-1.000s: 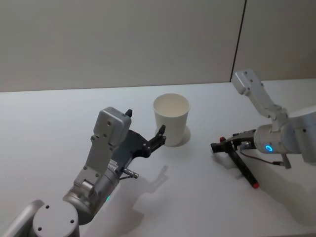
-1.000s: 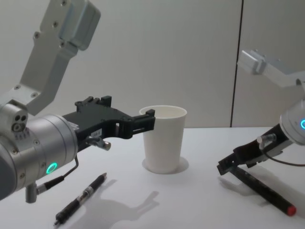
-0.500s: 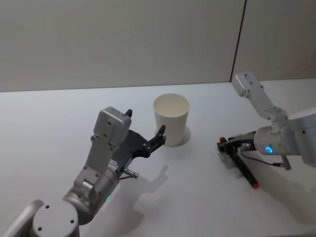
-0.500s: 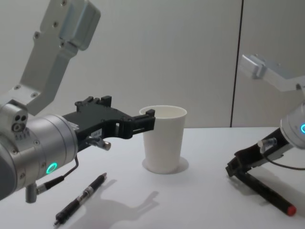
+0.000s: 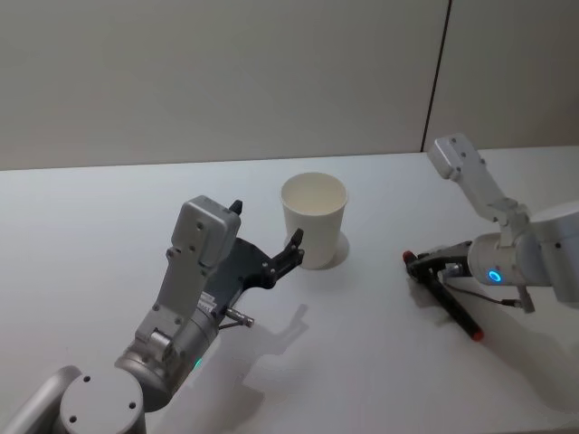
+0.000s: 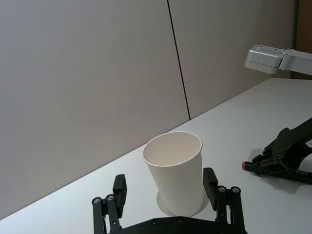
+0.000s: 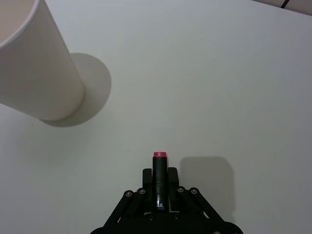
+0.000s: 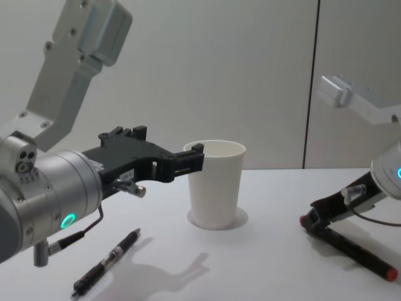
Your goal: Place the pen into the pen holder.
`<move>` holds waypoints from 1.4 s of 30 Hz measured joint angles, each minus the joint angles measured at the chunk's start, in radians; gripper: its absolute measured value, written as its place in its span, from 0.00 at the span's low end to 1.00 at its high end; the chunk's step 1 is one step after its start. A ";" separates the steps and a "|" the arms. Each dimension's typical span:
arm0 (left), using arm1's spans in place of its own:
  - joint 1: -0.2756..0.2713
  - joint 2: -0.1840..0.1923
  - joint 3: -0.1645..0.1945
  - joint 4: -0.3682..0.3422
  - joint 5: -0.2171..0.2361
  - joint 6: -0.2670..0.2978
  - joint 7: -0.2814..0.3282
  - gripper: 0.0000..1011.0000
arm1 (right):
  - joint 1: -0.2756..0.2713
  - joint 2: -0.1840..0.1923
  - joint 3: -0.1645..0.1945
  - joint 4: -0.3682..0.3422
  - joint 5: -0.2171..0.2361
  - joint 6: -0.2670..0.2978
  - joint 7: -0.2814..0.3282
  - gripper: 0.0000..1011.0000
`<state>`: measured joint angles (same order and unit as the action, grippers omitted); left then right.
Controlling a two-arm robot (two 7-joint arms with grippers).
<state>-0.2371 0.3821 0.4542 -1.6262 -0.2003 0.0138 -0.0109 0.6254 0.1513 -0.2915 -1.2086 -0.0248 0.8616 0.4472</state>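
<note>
Now the right gripper (image 5: 421, 263) sits low at the right of the bench (image 5: 109, 217), its fingers closed on the pen (image 5: 452, 307) near one red end. The rest of the pen slants back toward the robot, close to the surface. The cup (image 5: 314, 221) stands upright near the middle, well apart from the pen. The left gripper (image 5: 267, 228) hovers just beside the cup, fingers spread wide and holding nothing. A second pen (image 8: 106, 262) lies under the left arm.

a white table (image 5: 90, 235) meets a grey wall (image 5: 226, 72) with a dark seam (image 5: 437, 72).
</note>
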 joint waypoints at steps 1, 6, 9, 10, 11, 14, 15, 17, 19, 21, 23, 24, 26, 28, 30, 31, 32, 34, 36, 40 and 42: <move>0.000 0.000 0.000 0.000 0.000 0.000 0.000 0.99 | 0.000 0.000 0.001 0.001 0.001 -0.003 -0.001 0.17; 0.000 0.000 0.000 0.000 0.000 0.000 0.000 0.99 | -0.005 0.002 0.004 0.000 0.008 -0.016 -0.007 0.17; 0.000 0.000 0.000 0.000 0.000 0.000 0.000 0.99 | -0.010 0.004 0.006 -0.007 0.016 -0.030 -0.014 0.17; 0.000 0.000 0.000 0.000 0.000 0.000 0.000 0.99 | -0.012 0.004 0.007 -0.009 0.018 -0.035 -0.016 0.17; 0.000 0.000 0.000 0.000 0.000 0.000 0.000 0.99 | -0.016 0.005 0.009 -0.017 0.022 -0.044 -0.019 0.17; 0.000 0.000 0.000 0.000 0.000 0.000 0.000 0.99 | -0.023 0.008 0.013 -0.032 0.032 -0.067 -0.028 0.17; 0.000 0.000 0.000 0.000 0.000 0.000 0.000 0.99 | -0.023 0.008 0.013 -0.032 0.032 -0.067 -0.028 0.17; 0.000 0.000 0.000 0.000 0.000 0.000 0.000 0.99 | -0.031 0.011 0.016 -0.047 0.039 -0.085 -0.034 0.17; 0.000 0.000 0.000 0.000 0.000 0.000 0.000 0.99 | -0.036 0.014 0.019 -0.057 0.045 -0.099 -0.039 0.17; 0.000 0.000 0.000 0.000 0.000 0.000 0.000 0.99 | -0.048 0.019 0.024 -0.080 0.055 -0.126 -0.048 0.17; 0.000 0.000 0.000 0.000 0.000 0.000 0.000 0.99 | -0.054 0.023 0.026 -0.091 0.060 -0.143 -0.053 0.17; 0.000 0.000 0.000 0.000 0.000 0.000 0.000 0.99 | -0.060 0.026 0.029 -0.102 0.064 -0.159 -0.056 0.17; 0.000 0.000 0.000 0.000 0.000 0.000 0.000 0.99 | -0.068 0.029 0.032 -0.116 0.069 -0.177 -0.060 0.17; 0.000 0.000 0.000 0.000 0.000 0.000 0.000 0.99 | -0.078 0.035 0.035 -0.132 0.074 -0.199 -0.065 0.17; 0.000 0.000 0.000 0.000 0.000 0.000 0.000 0.99 | -0.085 0.039 0.038 -0.146 0.079 -0.220 -0.068 0.17; 0.000 0.000 0.000 0.000 0.000 0.000 0.000 0.99 | -0.092 0.042 0.041 -0.156 0.082 -0.237 -0.071 0.17; 0.000 0.000 0.000 0.000 0.000 0.000 0.000 0.99 | -0.095 0.044 0.042 -0.162 0.085 -0.249 -0.073 0.17; 0.000 0.000 0.000 0.000 0.000 0.000 0.000 0.99 | -0.106 0.051 0.046 -0.179 0.091 -0.281 -0.078 0.17; 0.000 0.000 0.000 0.000 0.000 0.000 0.000 0.99 | -0.113 0.055 0.049 -0.189 0.094 -0.300 -0.081 0.17; 0.000 0.000 0.000 0.000 0.000 0.000 0.000 0.99 | -0.132 0.066 0.056 -0.218 0.103 -0.364 -0.090 0.17; 0.000 0.000 0.000 0.000 0.000 0.000 0.000 0.99 | -0.142 0.072 0.060 -0.231 0.106 -0.396 -0.095 0.17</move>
<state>-0.2371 0.3821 0.4542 -1.6262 -0.2004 0.0138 -0.0109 0.4838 0.2232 -0.2318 -1.4392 0.0816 0.4657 0.3520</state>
